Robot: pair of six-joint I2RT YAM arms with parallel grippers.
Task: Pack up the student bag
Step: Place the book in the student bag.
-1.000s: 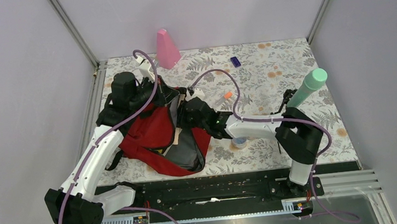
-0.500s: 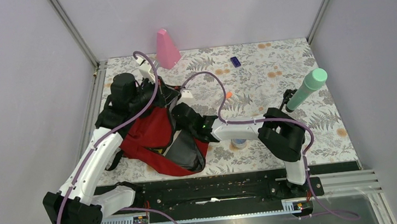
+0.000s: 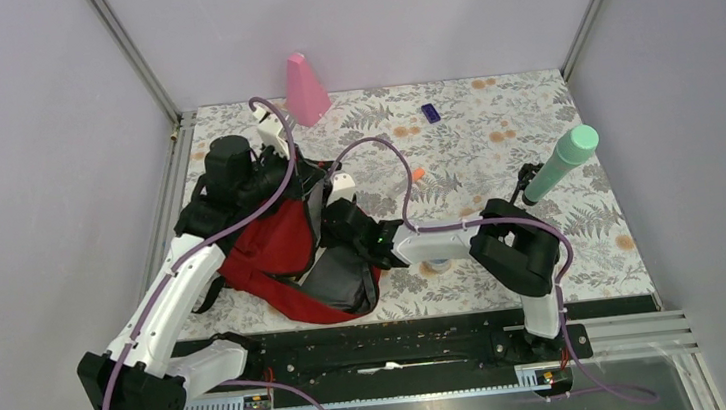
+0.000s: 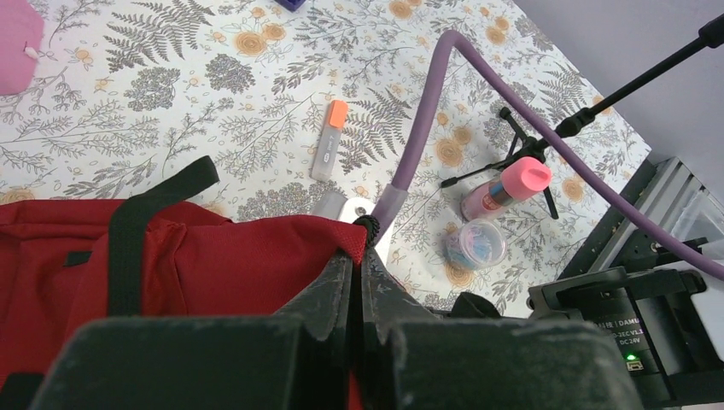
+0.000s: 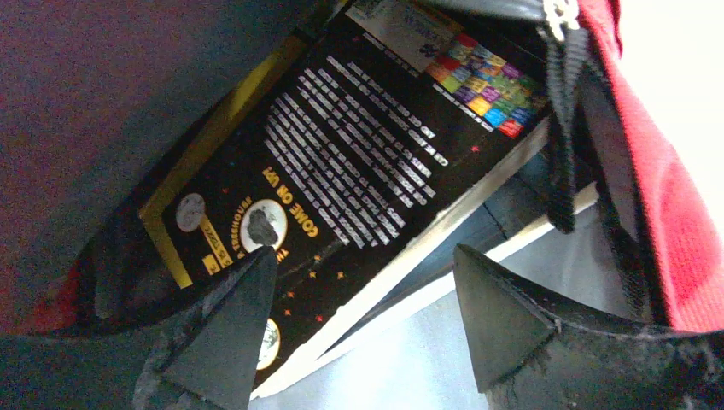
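While the left gripper (image 4: 353, 278) has its fingers pressed together on the red fabric rim of the student bag (image 3: 278, 245), right at the black zipper trim, the right gripper (image 5: 363, 282) is poked into the bag's mouth with its fingers spread wide and nothing between them. From the top view the bag sits slumped in the left-centre of the frame on the floral table (image 3: 503, 131), with the opening facing right and the grey lining showing. The right wrist view looks straight inside: there's a book (image 5: 341, 162) with a black cover, yellow edging, white text and a colourful grid patch lying tilted in there, just past the fingertips, and the red wall of the bag runs down the right side of that frame. Other stuff around: a pink cone (image 3: 306, 90) at the top of the table, a small purple block (image 3: 430, 112) to the right of it, a mint-green bottle (image 3: 563, 161) leaning at the right edge, and an orange-capped marker (image 4: 327, 141) lying just beyond the bag. The left wrist view also catches a pink-capped tube (image 4: 504, 190) and a round clear tub (image 4: 475, 243) close together at centre right.
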